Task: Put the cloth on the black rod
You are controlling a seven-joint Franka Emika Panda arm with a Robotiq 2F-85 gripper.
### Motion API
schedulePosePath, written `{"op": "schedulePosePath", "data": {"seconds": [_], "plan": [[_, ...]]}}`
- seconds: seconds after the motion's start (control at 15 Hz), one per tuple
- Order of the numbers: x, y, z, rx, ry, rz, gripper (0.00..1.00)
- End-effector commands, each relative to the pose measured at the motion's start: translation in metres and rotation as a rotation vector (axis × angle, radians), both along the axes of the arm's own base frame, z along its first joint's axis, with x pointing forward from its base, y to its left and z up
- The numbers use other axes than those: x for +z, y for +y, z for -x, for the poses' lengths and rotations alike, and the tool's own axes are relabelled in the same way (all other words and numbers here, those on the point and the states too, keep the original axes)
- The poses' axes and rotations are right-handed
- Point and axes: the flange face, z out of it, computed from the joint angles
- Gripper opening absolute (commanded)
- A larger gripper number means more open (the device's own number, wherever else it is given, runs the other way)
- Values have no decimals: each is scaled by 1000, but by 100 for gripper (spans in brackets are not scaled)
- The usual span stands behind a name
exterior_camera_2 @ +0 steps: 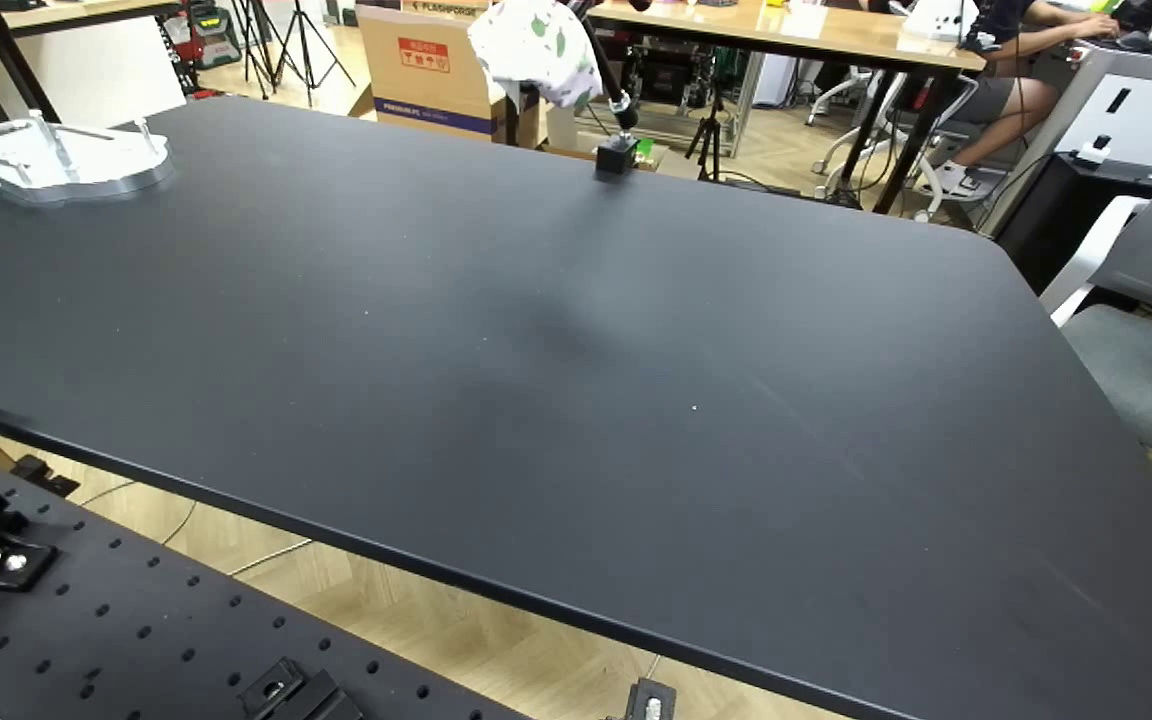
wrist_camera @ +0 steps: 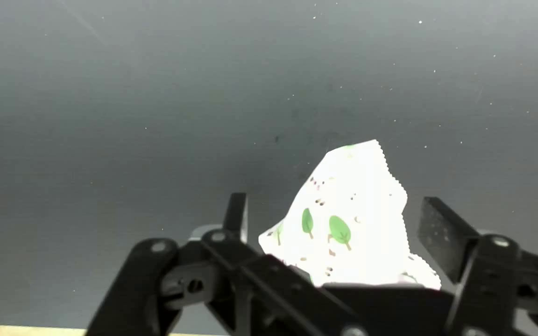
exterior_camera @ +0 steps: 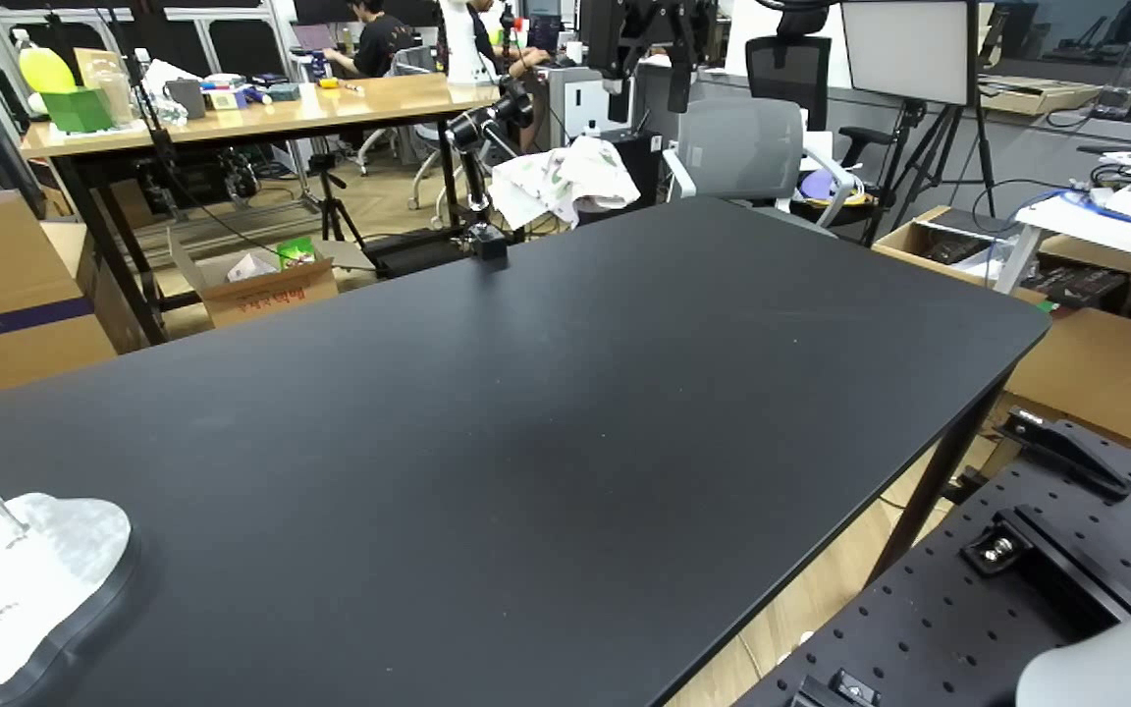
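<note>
The cloth (exterior_camera: pixel 565 182) is white with green leaf prints. It hangs draped over the upper part of the black rod (exterior_camera: pixel 472 167), off the table surface; in an exterior view the cloth (exterior_camera_2: pixel 536 50) and the rod (exterior_camera_2: pixel 620 105) show at the table's far edge. My gripper (exterior_camera: pixel 649 93) is high above the cloth at the top of an exterior view. In the wrist view the gripper (wrist_camera: pixel 336 210) is open with nothing between its fingers. The cloth (wrist_camera: pixel 348 219) shows below, apart from the fingertips, its lower part hidden by the gripper. The rod is hidden in the wrist view.
The black table (exterior_camera: pixel 526 442) spreads in front of the rod. A white board with upright metal pegs (exterior_camera: pixel 45 560) lies on it, also seen in an exterior view (exterior_camera_2: pixel 86 165). A grey chair (exterior_camera: pixel 737 147) stands behind the table. A perforated black plate (exterior_camera: pixel 929 599) is beside it.
</note>
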Motion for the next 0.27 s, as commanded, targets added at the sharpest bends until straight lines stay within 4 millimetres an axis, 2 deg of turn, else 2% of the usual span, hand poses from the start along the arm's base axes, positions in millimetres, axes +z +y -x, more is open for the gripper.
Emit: {"op": "schedulePosePath", "data": {"seconds": [0.0, 0.2], "plan": [[3, 1, 1, 1, -3, 0, 97], [1, 1, 3, 1, 1, -1, 97]]}}
